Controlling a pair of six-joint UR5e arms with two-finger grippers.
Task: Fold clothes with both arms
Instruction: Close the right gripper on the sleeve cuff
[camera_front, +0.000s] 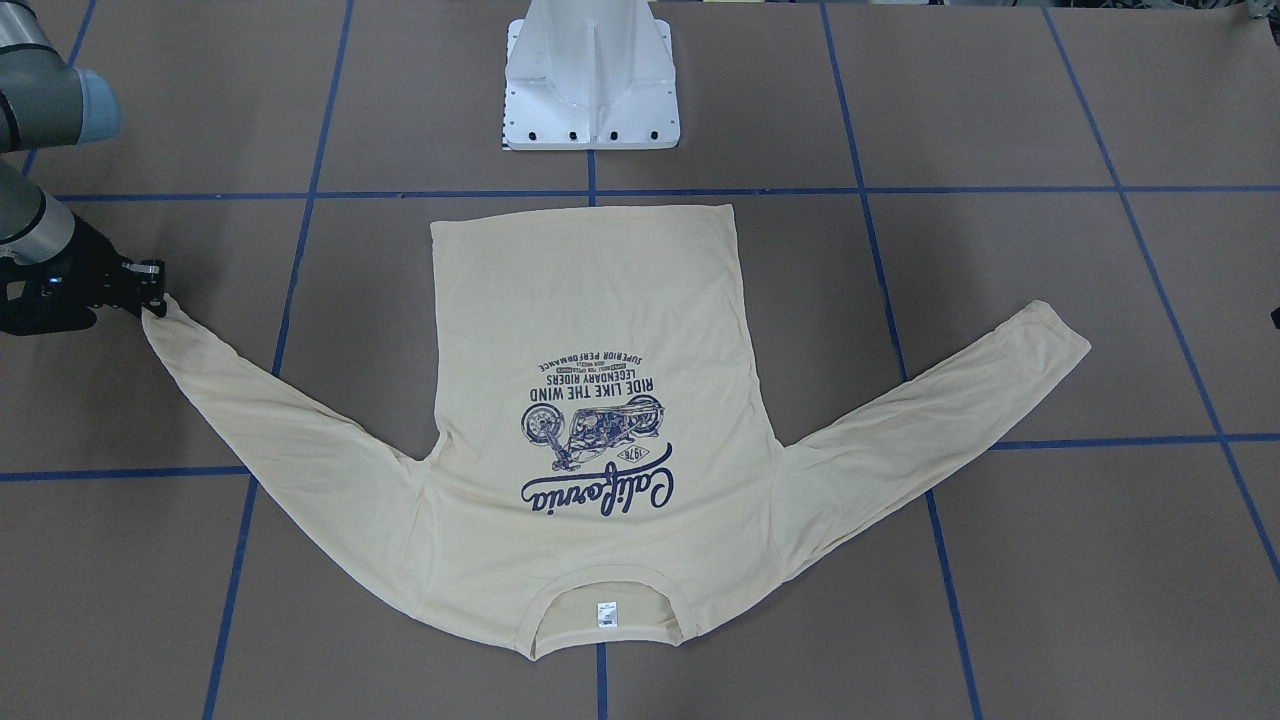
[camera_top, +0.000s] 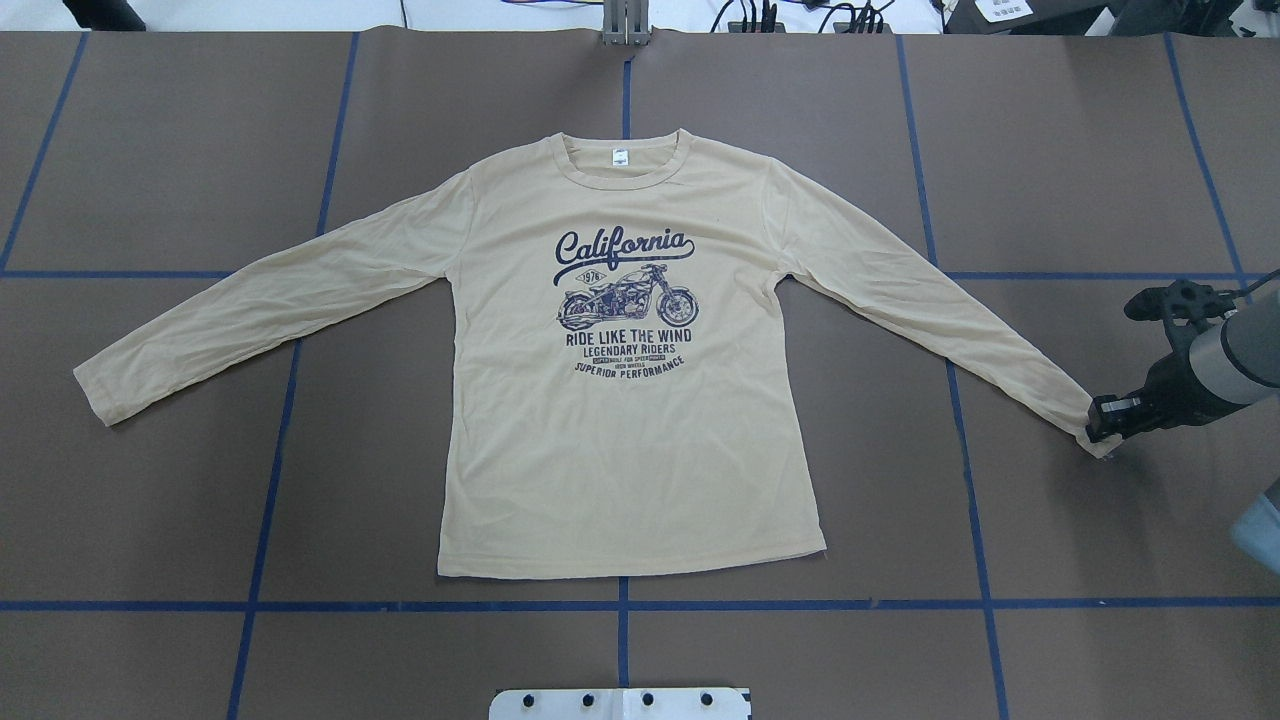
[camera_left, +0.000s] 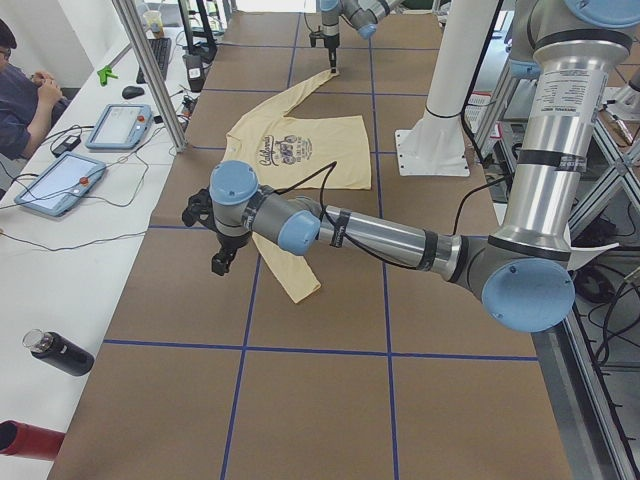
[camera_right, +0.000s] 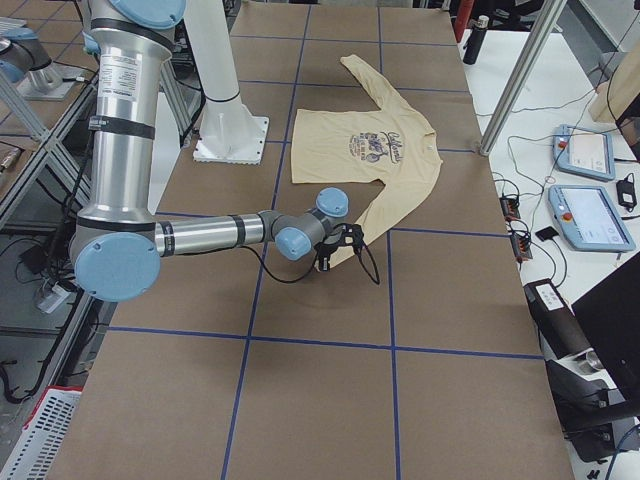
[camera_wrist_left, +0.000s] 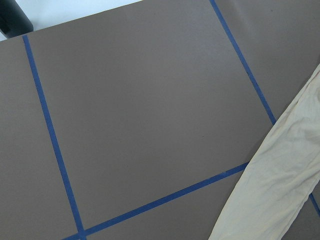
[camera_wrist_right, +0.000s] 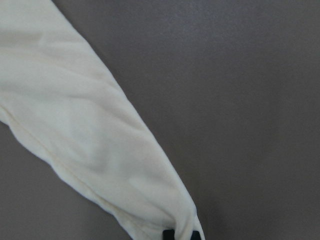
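Front view, shirt: the cream shirt (camera_front: 590, 300) lies flat and print-up on the brown table (camera_front: 1050, 600). Its collar is toward the camera, its hem is near the white base (camera_front: 590, 90), and both sleeves are spread wide.
Front view, right gripper: the right gripper (camera_front: 152, 297) sits at the tip of the sleeve on the view's left, where the cuff narrows to a point against it.
Overhead view, shirt: it lies across the blue tape lines (camera_top: 800, 605), with the navy print upright and the collar on the far side from the robot.
Overhead view, right gripper: low over the table, touching the cuff on the robot's right.
Left-side view, left gripper: the left gripper (camera_left: 222, 262) hangs pointing down over bare table, just beside the near sleeve end and apart from the cloth. Whether it is released or clenched cannot be told.
Right-side view, right arm: the right arm (camera_right: 200, 233) stretches low over the table, its tool at the near cuff.
Left wrist view, shirt: a sleeve crosses the lower right corner, with table and tape lines beside it.
Right wrist view, right gripper: the sleeve runs down from the upper left. Its bunched cuff is between two black fingertips (camera_wrist_right: 169, 235), and the gripper is closing on the shirt.
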